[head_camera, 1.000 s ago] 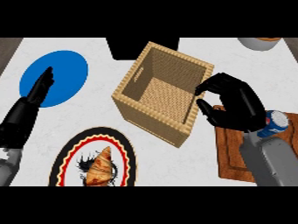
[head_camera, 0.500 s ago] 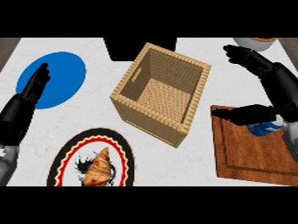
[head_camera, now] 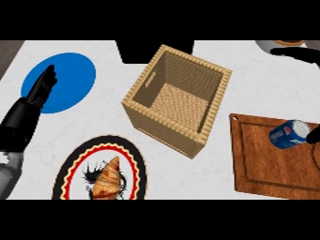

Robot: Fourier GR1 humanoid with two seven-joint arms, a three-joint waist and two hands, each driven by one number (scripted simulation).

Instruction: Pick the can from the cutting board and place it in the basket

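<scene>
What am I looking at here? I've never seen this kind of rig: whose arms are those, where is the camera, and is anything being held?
This is a humanoid robot's own head view, looking steeply down at a kitchen counter. Its left hand rests open, over a blue plate. Its right hand shows only as dark shapes at the right edge, so its grip cannot be read. A wicker basket stands in the middle. A blue can stands upright on the wooden cutting board; a dark part of the hand touches its end, but nothing visibly curls round it. A croissant sits on a patterned plate.

Blue plate; croissant on patterned plate.
</scene>
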